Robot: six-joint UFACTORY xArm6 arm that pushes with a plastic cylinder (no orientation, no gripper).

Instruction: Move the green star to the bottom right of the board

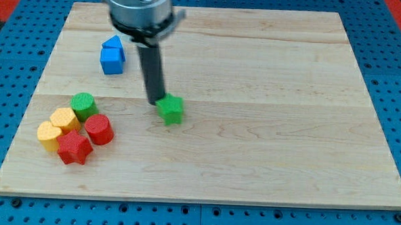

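Note:
The green star (170, 109) lies on the wooden board (267, 129), left of the board's middle. My tip (154, 101) is at the star's upper left edge, touching it or almost so. The dark rod rises from there to the arm's grey end at the view's top. The board's bottom right corner lies far from the star, down and to the view's right.
A blue block (112, 55) lies at the upper left. At the lower left a cluster holds a green cylinder (83, 105), a red cylinder (99, 129), a yellow hexagon-like block (65, 119), a yellow heart (48, 135) and a red star (73, 148).

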